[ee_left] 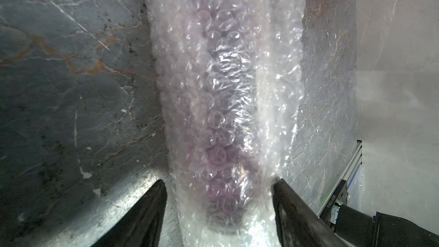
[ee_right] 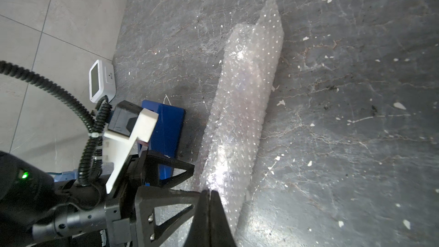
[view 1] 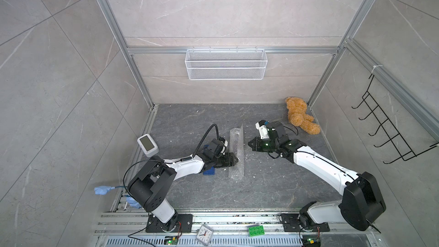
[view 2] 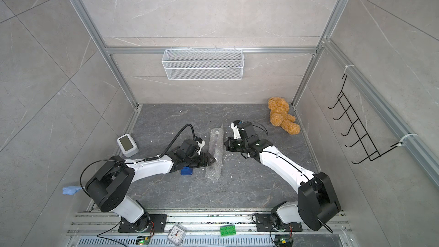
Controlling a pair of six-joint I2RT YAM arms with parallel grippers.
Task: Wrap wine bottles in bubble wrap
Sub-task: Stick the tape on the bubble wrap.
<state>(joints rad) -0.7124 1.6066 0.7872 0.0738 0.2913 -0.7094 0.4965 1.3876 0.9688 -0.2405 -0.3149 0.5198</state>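
The bubble wrap [view 1: 236,153] [view 2: 216,153] lies rolled into a long tube on the dark floor, one edge standing up as a flap. Through it in the left wrist view the dark purple wine bottle [ee_left: 221,162] shows faintly inside the bubble wrap [ee_left: 225,67]. My left gripper [view 1: 235,160] [view 2: 212,160] [ee_left: 218,181] is open and straddles the roll's near end; one fingertip [ee_left: 276,182] touches the flap, the other stands just off the wrap. My right gripper [view 1: 249,143] [view 2: 225,142] [ee_right: 210,191] is shut, its tip beside the raised flap of the bubble wrap [ee_right: 244,91] on the opposite side.
A blue tape dispenser [view 1: 209,171] [ee_right: 166,134] sits under my left wrist. A white screen device [view 1: 147,144] stands at the left wall and a teddy bear [view 1: 300,116] in the back right corner. A mesh basket [view 1: 225,64] and black wire rack [view 1: 389,129] hang on the walls.
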